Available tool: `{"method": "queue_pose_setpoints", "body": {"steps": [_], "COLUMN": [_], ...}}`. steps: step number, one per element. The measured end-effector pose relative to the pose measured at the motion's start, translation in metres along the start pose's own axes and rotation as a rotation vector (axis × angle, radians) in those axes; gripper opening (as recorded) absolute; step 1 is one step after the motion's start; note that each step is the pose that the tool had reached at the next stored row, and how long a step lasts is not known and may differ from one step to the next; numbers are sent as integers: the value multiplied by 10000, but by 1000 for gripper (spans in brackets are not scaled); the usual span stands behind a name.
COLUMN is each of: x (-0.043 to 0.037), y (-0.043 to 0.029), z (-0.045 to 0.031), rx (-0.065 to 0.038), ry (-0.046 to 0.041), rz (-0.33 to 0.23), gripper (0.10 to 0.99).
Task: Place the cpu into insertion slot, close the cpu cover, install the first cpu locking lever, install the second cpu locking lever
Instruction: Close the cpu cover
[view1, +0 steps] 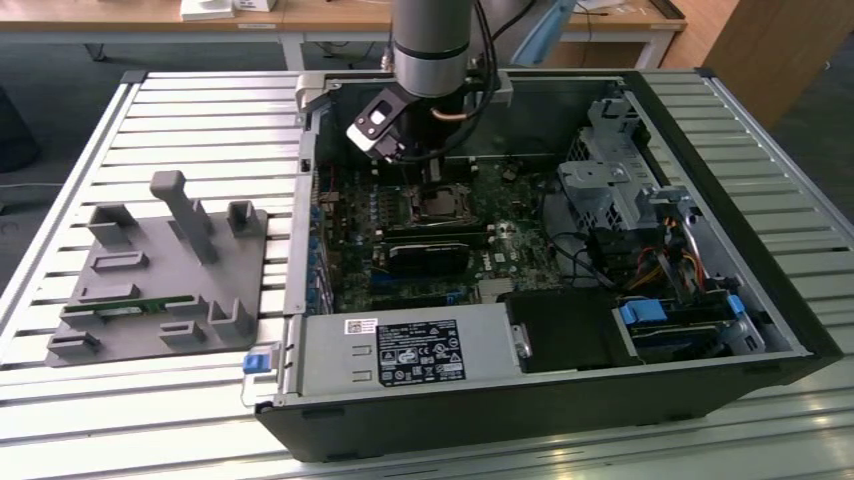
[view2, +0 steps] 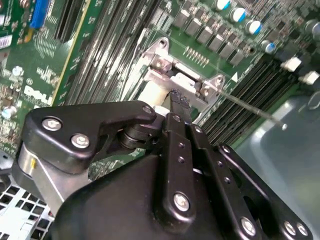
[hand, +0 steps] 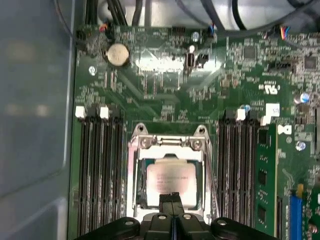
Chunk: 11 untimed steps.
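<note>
With the claw closed on nothing just above the cpu cover over the cpu, a sideways slip could bend the thin locking lever or scratch the circuit board.

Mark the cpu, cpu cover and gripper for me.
cpu (hand: 169, 176), first wrist view, middle of its silvery top.
cpu cover (hand: 170, 142), first wrist view, frame bar between the two screws.
gripper (hand: 172, 199), first wrist view, midway between its fingertips.

Slatted table: computer case; seemingly plastic fixture.
</note>
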<state>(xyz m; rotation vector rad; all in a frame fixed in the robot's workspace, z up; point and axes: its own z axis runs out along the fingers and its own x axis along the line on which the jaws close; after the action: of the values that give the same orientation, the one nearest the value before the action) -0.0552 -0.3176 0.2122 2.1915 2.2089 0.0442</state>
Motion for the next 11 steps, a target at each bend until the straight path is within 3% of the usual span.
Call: {"method": "queue_pose_setpoints", "body": {"steps": [11], "x": [2], "y": [-32], "z": [101], "rx": [10], "ry": [-1], "rz": [1], "gripper": [106]}}
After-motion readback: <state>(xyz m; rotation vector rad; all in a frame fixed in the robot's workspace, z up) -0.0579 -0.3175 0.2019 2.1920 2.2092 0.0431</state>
